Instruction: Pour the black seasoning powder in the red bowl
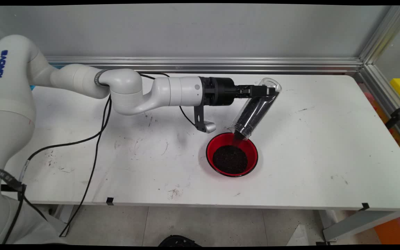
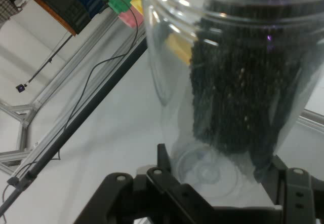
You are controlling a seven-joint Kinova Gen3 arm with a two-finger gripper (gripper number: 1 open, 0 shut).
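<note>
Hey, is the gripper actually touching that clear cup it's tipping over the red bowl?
Touching. In the main view the gripper clamps the clear cup near its base, holding it tilted.

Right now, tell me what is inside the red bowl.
The red bowl holds a heap of dark grains, more falling from the tilted clear jar in the pincer. The bowl's bottom beneath the heap is covered.

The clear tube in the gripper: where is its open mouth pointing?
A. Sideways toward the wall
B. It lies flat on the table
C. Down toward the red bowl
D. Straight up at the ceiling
C. The clear tube, held by the gripper at its closed end, tilts mouth-down over the red bowl, which already holds dark grains.
</note>
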